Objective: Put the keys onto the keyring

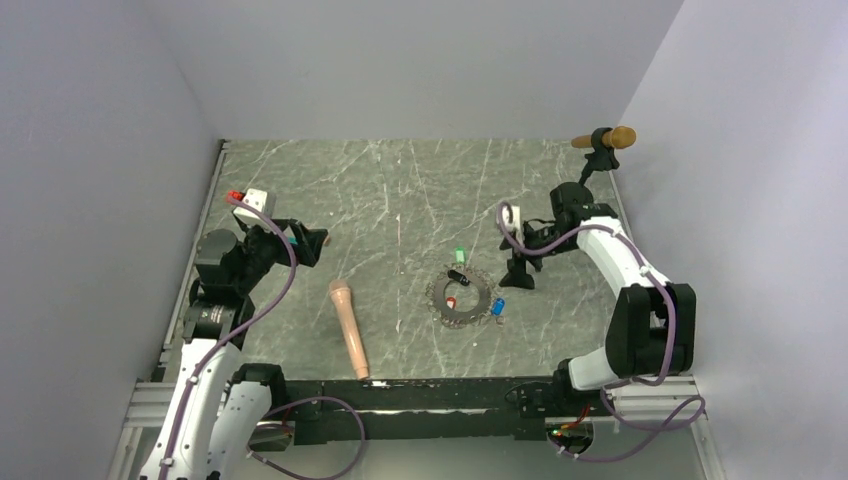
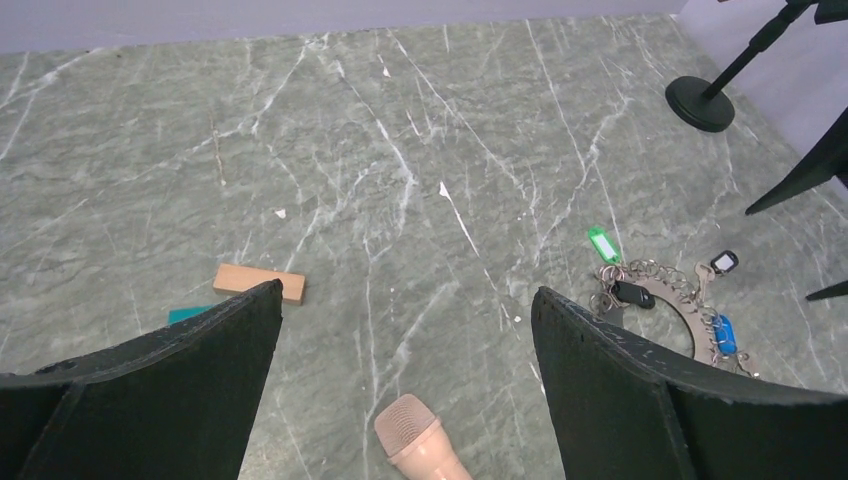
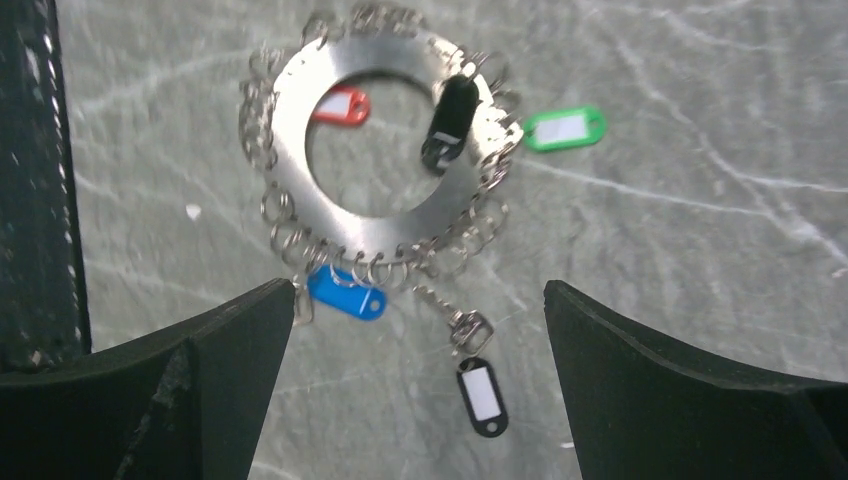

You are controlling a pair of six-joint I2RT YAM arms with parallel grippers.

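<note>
L gripper (image 2: 407,292) & R gripper (image 3: 417,290) are gaping open, empty; R is hovering to the right of the keyring (image 3: 300,170) on the table (image 1: 400,200), keys (image 3: 345,297) lying around it, some maybe already clipped on; a sloppy pinch risks shoving ring & tags apart.

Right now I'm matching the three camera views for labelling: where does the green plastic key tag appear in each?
Top external: green plastic key tag near centre, just above the flat silver metal ring.
Left wrist: the tag right of centre, up-left of the ring.
Right wrist: the tag upper right, right of the ring.
Shared landmark: the ring.
</note>
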